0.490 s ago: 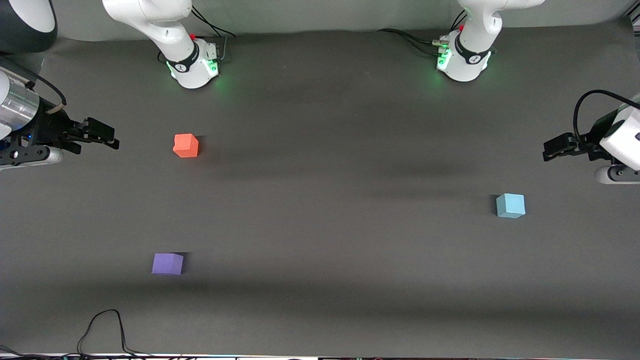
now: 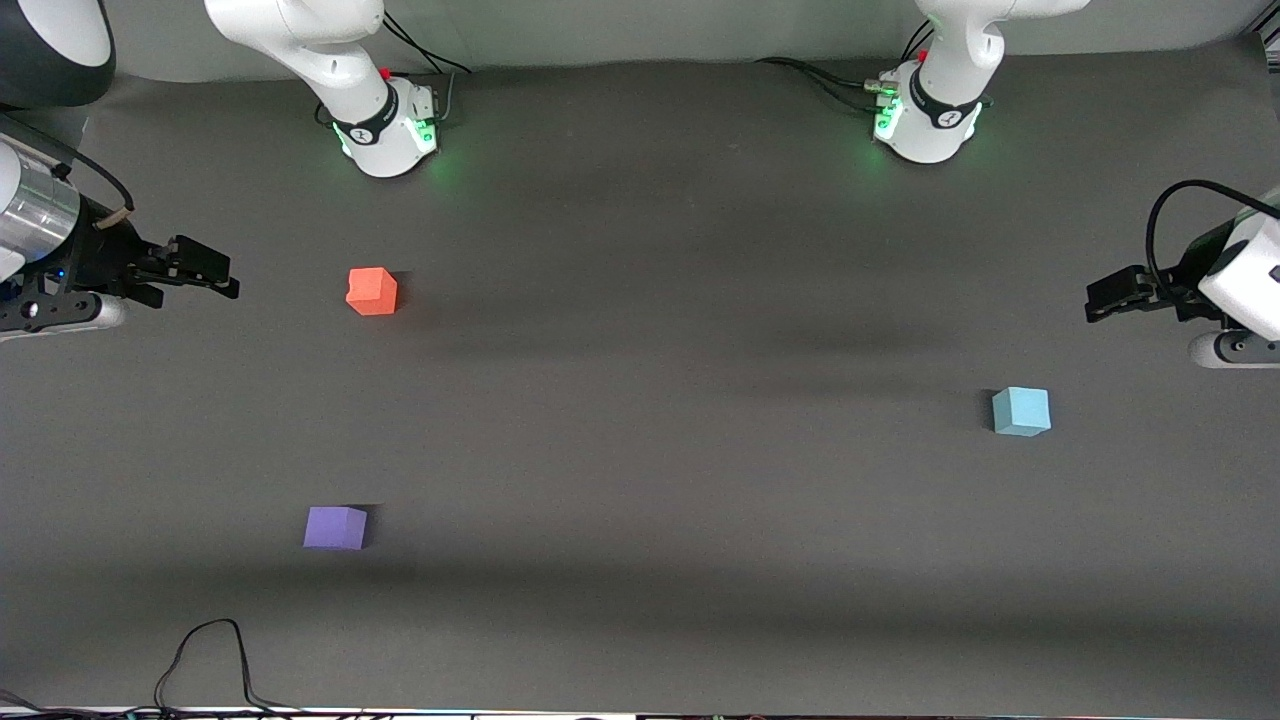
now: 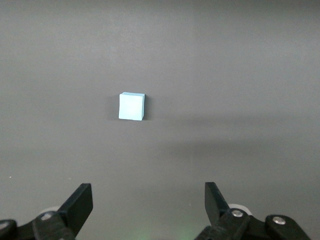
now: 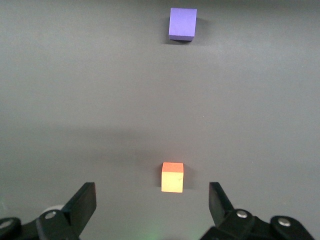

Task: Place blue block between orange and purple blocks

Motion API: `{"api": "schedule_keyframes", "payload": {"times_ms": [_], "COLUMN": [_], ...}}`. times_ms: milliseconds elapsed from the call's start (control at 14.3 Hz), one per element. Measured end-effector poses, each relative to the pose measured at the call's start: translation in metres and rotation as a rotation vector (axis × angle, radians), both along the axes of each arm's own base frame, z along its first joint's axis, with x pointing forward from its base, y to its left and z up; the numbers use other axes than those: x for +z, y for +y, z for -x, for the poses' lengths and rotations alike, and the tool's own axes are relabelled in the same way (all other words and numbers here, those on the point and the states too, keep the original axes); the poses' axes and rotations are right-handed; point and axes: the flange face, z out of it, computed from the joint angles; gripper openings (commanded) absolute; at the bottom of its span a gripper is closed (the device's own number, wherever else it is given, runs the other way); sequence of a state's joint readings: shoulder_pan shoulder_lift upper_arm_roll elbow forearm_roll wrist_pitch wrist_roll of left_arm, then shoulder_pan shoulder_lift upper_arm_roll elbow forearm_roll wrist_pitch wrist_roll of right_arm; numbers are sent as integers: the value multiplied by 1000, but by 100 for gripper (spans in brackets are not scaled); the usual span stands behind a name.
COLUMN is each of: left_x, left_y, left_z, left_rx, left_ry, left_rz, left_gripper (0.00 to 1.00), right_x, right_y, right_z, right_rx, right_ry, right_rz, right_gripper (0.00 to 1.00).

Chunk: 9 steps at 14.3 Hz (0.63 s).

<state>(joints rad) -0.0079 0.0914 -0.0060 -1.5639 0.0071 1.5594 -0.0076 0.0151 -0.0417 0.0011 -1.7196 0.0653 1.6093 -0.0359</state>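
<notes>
The light blue block (image 2: 1021, 411) (image 3: 132, 106) rests on the dark mat toward the left arm's end of the table. My left gripper (image 2: 1100, 300) (image 3: 148, 202) hovers open and empty above the mat at that end, apart from the cube. The orange block (image 2: 372, 291) (image 4: 172, 177) sits toward the right arm's end. The purple block (image 2: 335, 527) (image 4: 182, 23) lies nearer to the front camera than the orange one, with bare mat between them. My right gripper (image 2: 215, 275) (image 4: 152, 202) hangs open and empty beside the orange block.
The two arm bases (image 2: 385, 130) (image 2: 925, 120) stand at the table's back edge with cables. A black cable (image 2: 215, 660) loops on the mat by the front edge, nearer to the camera than the purple block.
</notes>
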Motion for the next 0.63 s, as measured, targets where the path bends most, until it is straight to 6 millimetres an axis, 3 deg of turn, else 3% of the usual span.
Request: {"api": "schedule_keyframes", "payload": {"times_ms": [210, 490, 630], "left_x": [-9, -27, -30], "left_y": [12, 57, 68], "left_z": [1, 12, 21], "left_rx": [5, -29, -47], "left_ry": [17, 13, 10], "left_rz": [-13, -10, -6], "left_gripper": [100, 100, 100], "right_x": [0, -1, -1], "right_y": [0, 0, 0], "right_z": [0, 0, 0], "right_rx": [0, 0, 0], "right_ry": [1, 3, 3], "right_rz": [0, 0, 0], "right_gripper": [100, 100, 100]}}
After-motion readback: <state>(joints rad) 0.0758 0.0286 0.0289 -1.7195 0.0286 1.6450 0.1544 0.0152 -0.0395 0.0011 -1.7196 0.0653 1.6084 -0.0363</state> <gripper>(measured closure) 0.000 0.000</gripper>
